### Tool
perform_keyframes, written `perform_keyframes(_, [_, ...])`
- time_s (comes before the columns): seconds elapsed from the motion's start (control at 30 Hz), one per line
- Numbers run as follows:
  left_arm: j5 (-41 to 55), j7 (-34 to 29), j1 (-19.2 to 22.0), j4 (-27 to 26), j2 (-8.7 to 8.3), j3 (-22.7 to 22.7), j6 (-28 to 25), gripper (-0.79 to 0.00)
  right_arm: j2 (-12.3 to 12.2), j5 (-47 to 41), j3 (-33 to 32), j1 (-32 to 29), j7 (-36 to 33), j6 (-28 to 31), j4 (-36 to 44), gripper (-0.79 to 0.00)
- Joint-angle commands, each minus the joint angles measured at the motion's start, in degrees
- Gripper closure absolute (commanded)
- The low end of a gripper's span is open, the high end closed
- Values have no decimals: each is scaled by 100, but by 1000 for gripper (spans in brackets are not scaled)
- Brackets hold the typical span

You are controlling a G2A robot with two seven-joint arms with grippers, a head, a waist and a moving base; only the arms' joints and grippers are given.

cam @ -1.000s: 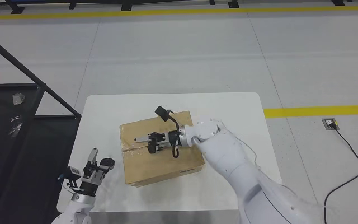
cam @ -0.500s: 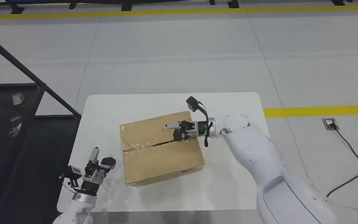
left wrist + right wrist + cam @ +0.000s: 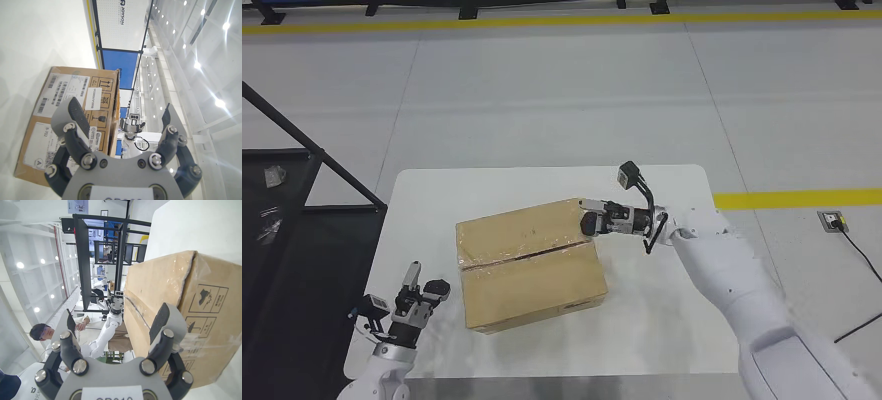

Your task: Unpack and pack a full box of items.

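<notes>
A closed cardboard box [image 3: 530, 265] with a clear-taped seam across its top lies in the middle of the white table [image 3: 662, 300]. My right gripper [image 3: 588, 220] hovers at the box's far right corner, open, with nothing in it. In the right wrist view the box [image 3: 160, 285] sits close ahead, and one finger [image 3: 162, 321] of the gripper [image 3: 115, 323] overlaps its top edge. My left gripper [image 3: 408, 298] stands open near the table's front left corner, apart from the box. The left wrist view has that gripper [image 3: 122, 115] facing the box's labelled end [image 3: 62, 89].
A black metal rack [image 3: 282, 210] stands off the table's left side. Bare table surface lies to the right of the box and along the front edge. A yellow line [image 3: 797, 198] marks the floor to the right.
My right gripper has drawn back to the right, from over the middle of the box's taped seam to the far right corner. The box and left arm stay put.
</notes>
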State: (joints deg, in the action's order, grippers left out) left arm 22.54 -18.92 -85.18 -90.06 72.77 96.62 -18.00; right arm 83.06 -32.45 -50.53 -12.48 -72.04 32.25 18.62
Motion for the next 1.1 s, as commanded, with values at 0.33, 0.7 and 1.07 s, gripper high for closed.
perform_keyframes(0.33, [-129,97,105,-53,5,-104,91,-785,-746,418,-667,-948,-60,-619,1533,-785])
perform_keyframes(0.7, [-186,105,106,-49,1,-124,72,-785,-768,816,-586,-1108,304,-1284,1755,-785])
perform_keyframes(1.07, [-87,-3,87,-17,-25,44,89,-785,-929,676,-1009,-1201,586,-1057,1619,-785])
